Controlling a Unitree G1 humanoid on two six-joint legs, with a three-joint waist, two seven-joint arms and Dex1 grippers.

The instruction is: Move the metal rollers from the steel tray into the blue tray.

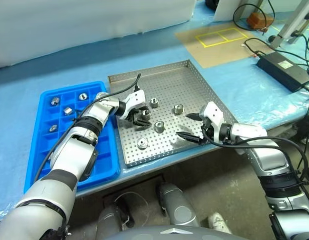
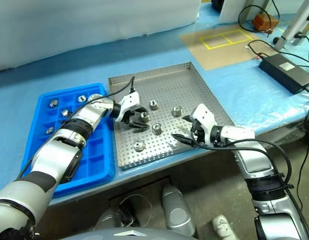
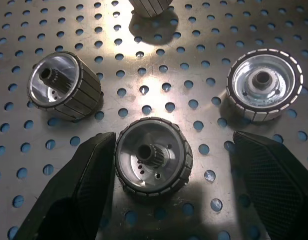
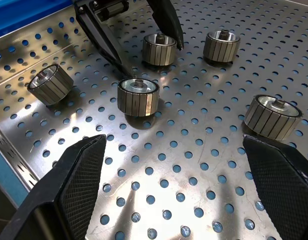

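Closest to the head camera, the left gripper (image 1: pixel 140 116) reaches in over the steel tray (image 1: pixel 194 82) with its black fingers (image 3: pixel 79 185) spread wide around one of the metal rollers (image 3: pixel 153 159); nothing is pinched yet, and the roller sits off-centre, touching or nearly touching one finger while the other stands well clear. The right gripper (image 1: pixel 190 126) hovers near the tray's front right edge, jaws fully parted and empty, with rollers ahead of it but none between its pads.

Five rollers lie on the perforated floor of the steel tray; several more already sit in compartments at the far end of the blue tray (image 1: pixel 101 167), just beside the steel tray on the robot's left.

Risks, as I judge them: because the roller is off-centre, closing could shove it sideways across the slick floor before the far finger arrives; a neighbouring roller (image 3: pixel 64 86) (tipped over, by the look of it) lies near enough to be knocked; a shallow pinch on the ribbed wall could let the part slip during the carry.

The targeted roller stands on end, bore pointing straight up, its short axis vertical; the tipped neighbour's axis runs slanted, nearly level with the floor.
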